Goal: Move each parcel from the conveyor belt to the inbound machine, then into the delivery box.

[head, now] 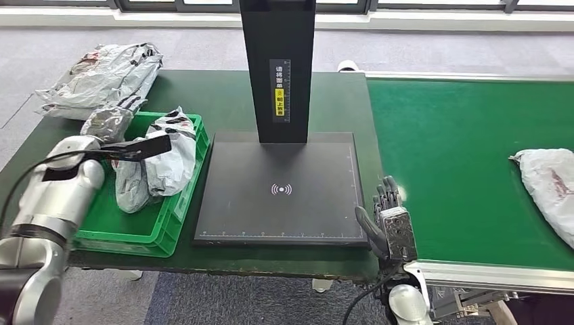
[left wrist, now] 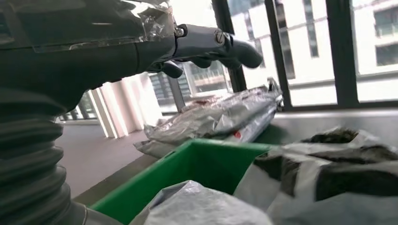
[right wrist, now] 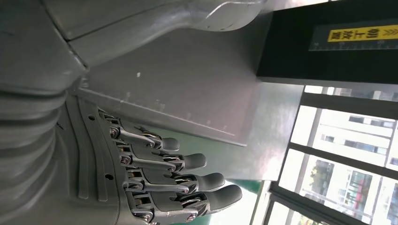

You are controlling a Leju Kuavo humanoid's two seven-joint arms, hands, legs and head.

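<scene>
A white-grey parcel (head: 552,186) lies on the green conveyor belt (head: 460,156) at the far right, partly cut off by the picture's edge. The inbound machine (head: 281,189) is a black flat plate with a tall black post, and nothing lies on it. The green delivery box (head: 145,230) to its left holds a white-and-black parcel (head: 169,152) (left wrist: 338,173) and a grey parcel (head: 132,186) (left wrist: 197,206). My left hand (head: 112,122) (left wrist: 206,44) hovers over the box's far left part, fingers apart and empty. My right hand (head: 389,217) (right wrist: 164,183) stands empty with fingers stretched between plate and belt.
A crumpled silver-white bag (head: 101,78) (left wrist: 216,119) lies on the dark green table (head: 223,95) behind the box. The conveyor's metal rim (head: 487,274) runs along the near edge. Windows and grey carpet lie beyond.
</scene>
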